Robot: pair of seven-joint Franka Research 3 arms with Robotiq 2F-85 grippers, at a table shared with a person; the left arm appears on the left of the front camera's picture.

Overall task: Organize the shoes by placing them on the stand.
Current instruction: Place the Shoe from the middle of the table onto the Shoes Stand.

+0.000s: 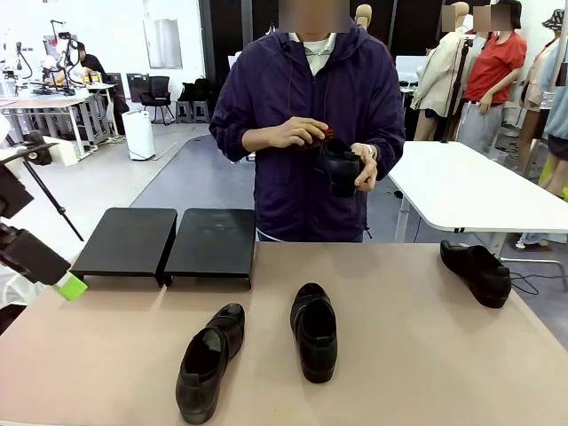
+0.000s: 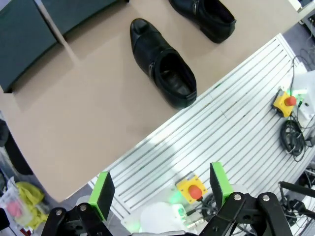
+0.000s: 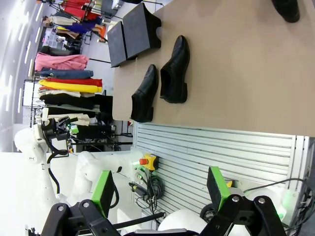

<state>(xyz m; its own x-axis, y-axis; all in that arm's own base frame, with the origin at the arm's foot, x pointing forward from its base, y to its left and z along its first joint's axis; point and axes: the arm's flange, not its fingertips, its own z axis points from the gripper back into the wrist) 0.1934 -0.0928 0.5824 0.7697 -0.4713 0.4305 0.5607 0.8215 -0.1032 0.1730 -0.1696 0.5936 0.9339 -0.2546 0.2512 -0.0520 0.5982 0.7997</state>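
Observation:
Three black glossy shoes lie on the tan table: one near the front left [image 1: 209, 364], one in the middle [image 1: 315, 330], one at the far right [image 1: 477, 271]. The person behind the table holds another shoe [image 1: 342, 166] in both hands at chest height. The black two-panel stand [image 1: 169, 241] sits at the far left with nothing on it. My left gripper [image 1: 69, 286] hangs off the table's left edge. In its wrist view my left gripper [image 2: 161, 189] is open over the slatted base, with two shoes [image 2: 165, 64] [image 2: 204, 14] beyond. My right gripper [image 3: 161, 189] is open, far from the shoes [image 3: 145, 93] [image 3: 175, 69].
A white slatted base [image 2: 236, 128] with yellow emergency-stop boxes [image 2: 192, 189] runs along the table's near side. Another white table [image 1: 470, 186] stands behind at the right. Bare tabletop lies between the shoes and the stand [image 3: 135, 32].

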